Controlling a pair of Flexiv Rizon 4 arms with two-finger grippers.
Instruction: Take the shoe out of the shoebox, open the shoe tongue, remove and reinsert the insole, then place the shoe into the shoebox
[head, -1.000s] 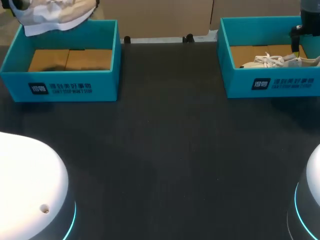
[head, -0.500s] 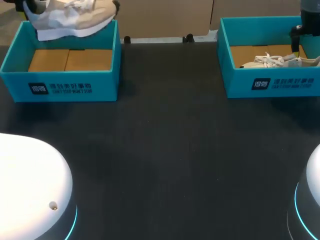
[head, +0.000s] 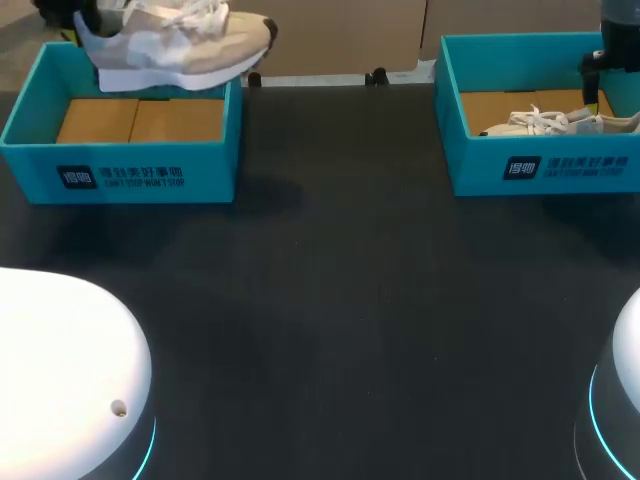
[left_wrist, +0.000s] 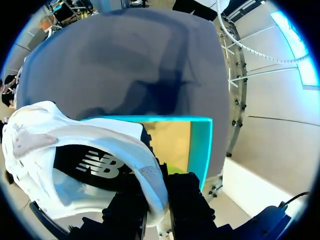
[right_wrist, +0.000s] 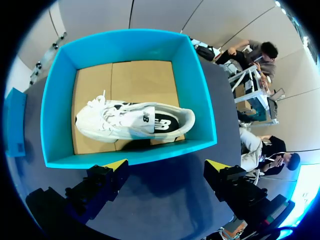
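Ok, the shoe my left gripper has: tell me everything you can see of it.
The shoe is a beige and white sneaker with white laces, a thick white sole and a dark lining. It hangs roughly level above the far wall of the left shoebox, toe toward the table's middle. The left gripper is clamped on its heel collar, one finger inside, one outside. Nothing else seems to touch it.

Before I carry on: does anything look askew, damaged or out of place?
Nothing stands out. The left gripper is shut on the raised shoe at its heel, above the left shoebox; the second shoe lies inside the right shoebox.
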